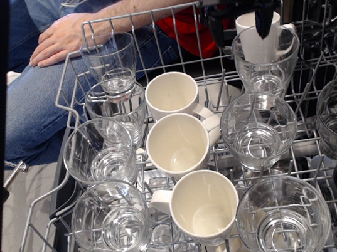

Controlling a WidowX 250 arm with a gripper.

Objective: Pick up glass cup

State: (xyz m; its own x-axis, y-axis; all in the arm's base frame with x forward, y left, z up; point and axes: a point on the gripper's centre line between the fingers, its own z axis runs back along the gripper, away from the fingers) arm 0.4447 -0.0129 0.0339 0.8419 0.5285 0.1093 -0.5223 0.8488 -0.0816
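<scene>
Glass cup (267, 60) at far right of dish rack (71, 71), upright, just before a white mug (257, 23); likely rigid, slick, breakable, best pinched across one rim wall; gripper (242, 18) just above rim, jaws apart, holding nothing; no legible writing.

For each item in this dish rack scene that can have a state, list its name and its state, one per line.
glass cup: upright, mouth up, empty, not gripped
gripper: jaws open, above the glass cup
three white mugs: in a row, empty, mouths open toward the camera
rear white mug: behind the glass cup, partly hidden
front clear glasses: upright, empty
dish rack: pulled out, loaded
</scene>
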